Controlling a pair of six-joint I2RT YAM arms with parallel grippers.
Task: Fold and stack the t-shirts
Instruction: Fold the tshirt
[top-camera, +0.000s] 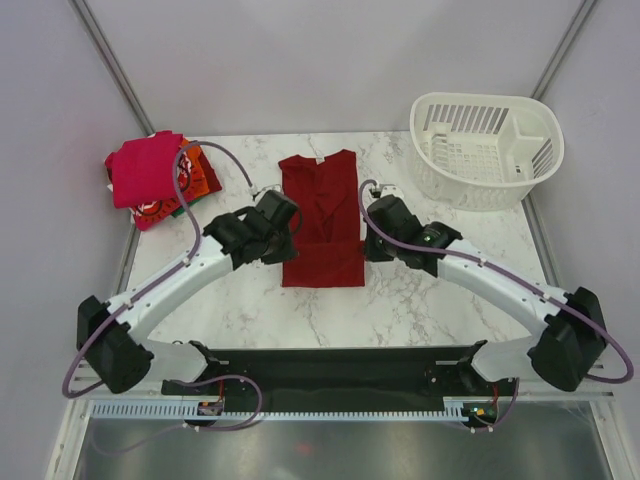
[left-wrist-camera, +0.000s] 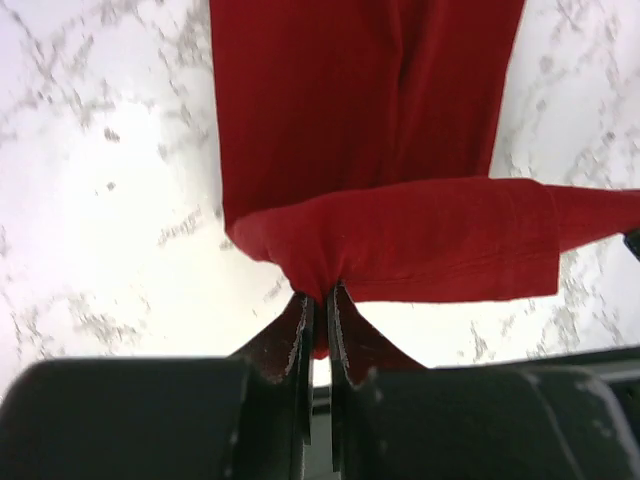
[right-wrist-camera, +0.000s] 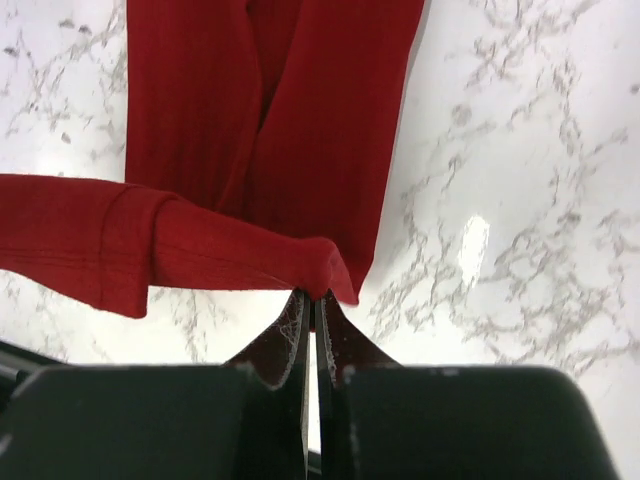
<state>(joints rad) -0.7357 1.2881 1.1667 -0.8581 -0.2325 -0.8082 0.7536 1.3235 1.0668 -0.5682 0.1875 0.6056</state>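
Note:
A plain dark red t-shirt (top-camera: 320, 215) lies as a narrow strip in the middle of the marble table, collar at the far end with a small white label. My left gripper (top-camera: 290, 228) is shut on its bottom hem at the left corner (left-wrist-camera: 322, 285). My right gripper (top-camera: 366, 240) is shut on the right corner of the hem (right-wrist-camera: 318, 282). Both hold the hem lifted off the table, above the rest of the shirt (left-wrist-camera: 350, 100) (right-wrist-camera: 270, 100). A pile of folded t-shirts (top-camera: 152, 178), magenta-pink on top with orange and printed red below, sits at the far left.
A white plastic slotted basket (top-camera: 487, 148) stands at the far right corner of the table. Bare marble (top-camera: 420, 310) lies near the front edge between the two arms. Grey walls and metal posts enclose the table.

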